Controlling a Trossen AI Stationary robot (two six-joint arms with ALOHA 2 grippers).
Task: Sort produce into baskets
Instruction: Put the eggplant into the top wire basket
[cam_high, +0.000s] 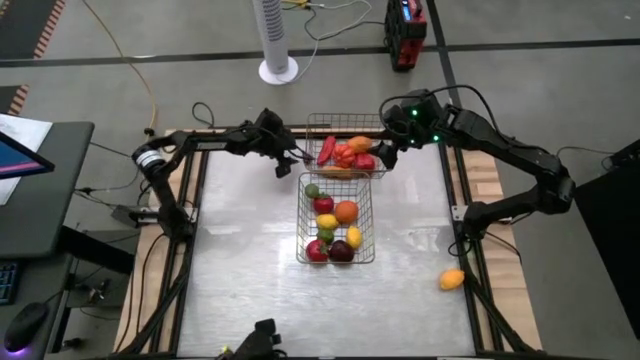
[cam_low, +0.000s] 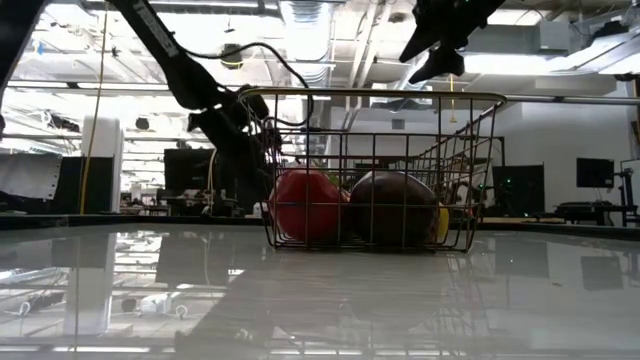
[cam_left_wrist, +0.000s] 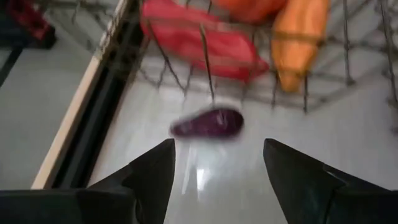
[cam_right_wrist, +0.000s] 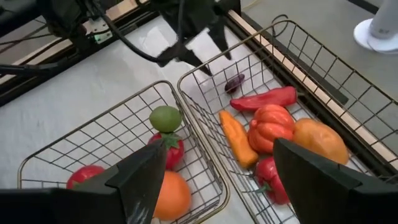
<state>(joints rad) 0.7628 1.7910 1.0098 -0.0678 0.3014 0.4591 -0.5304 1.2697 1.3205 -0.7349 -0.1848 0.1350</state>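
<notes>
Two wire baskets stand mid-table. The far basket holds a red pepper, an orange carrot, an orange pumpkin and other pieces. The near basket holds a lime, an orange, red apples and a dark purple fruit. A small dark purple eggplant lies on the table just outside the far basket's left wall; it also shows in the right wrist view. My left gripper is open, just short of the eggplant. My right gripper is open and empty above the far basket's right end.
A yellow-orange piece lies at the table's right edge, near the frame rail. The table's dark frame rail runs close to my left gripper. Bare tabletop lies left of and in front of the near basket.
</notes>
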